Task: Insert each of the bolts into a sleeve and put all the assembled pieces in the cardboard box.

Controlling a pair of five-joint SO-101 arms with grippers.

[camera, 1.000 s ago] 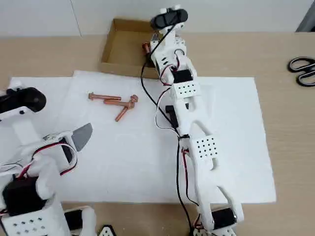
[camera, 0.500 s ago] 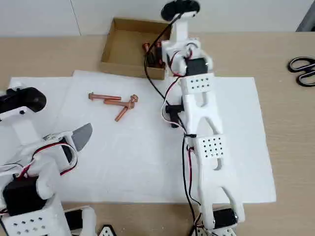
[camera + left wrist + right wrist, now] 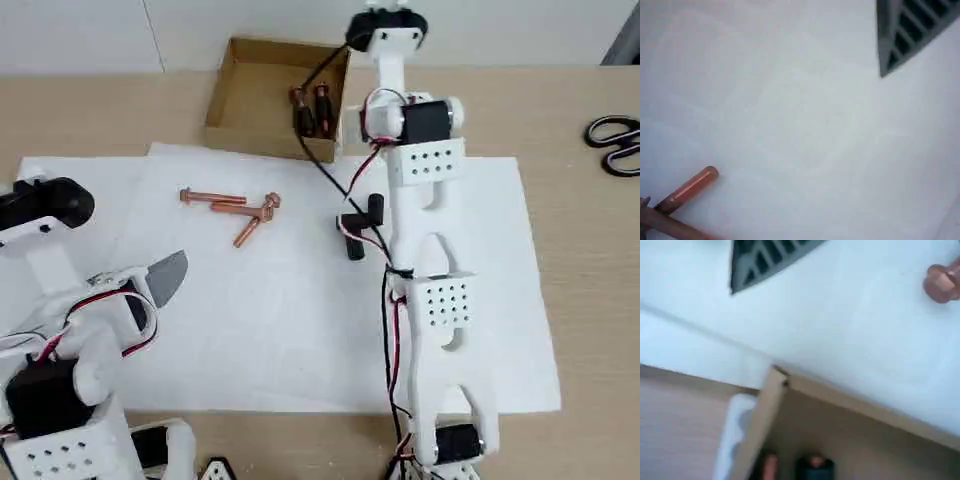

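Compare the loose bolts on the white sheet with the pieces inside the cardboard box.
The loose bolts lie bare, scattered at angles on the white sheet; the pieces in the cardboard box wear dark sleeves and lie side by side. The loose bolts show full shafts, while the pieces show only copper ends. Both share copper-coloured metal.

The right arm [image 3: 430,300] lies stretched almost straight out from its base. Its wrist [image 3: 405,120] and the right gripper [image 3: 386,55] are at the far end, tipped downward. The left arm [image 3: 70,370] sits folded close to its own base, with the left gripper [image 3: 162,277] held low and angled inward.
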